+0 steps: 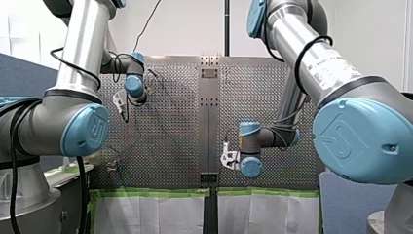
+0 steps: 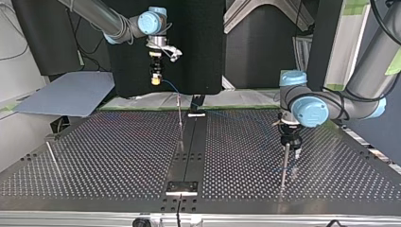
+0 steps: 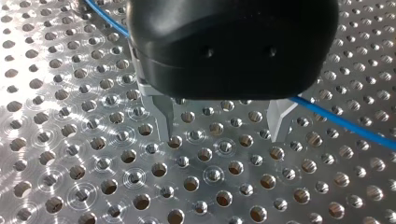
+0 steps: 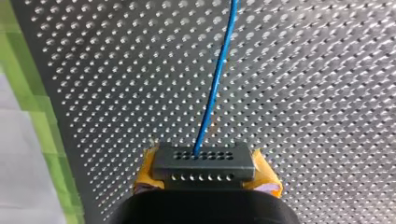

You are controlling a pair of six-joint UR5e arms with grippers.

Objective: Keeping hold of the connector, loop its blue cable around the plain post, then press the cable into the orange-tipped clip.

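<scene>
My right tool (image 4: 205, 179) is clenched on the connector (image 4: 203, 162), high over the worktop (image 4: 303, 93), the cable (image 4: 217, 79) running ahead from it. My left tool (image 3: 222, 135) hangs released just above the worktop, cable passing beside it.

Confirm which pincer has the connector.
My right pincer: its yellow pads clamp the dark connector with the blue cable leaving it. My left pincer is open, holding nothing.
</scene>
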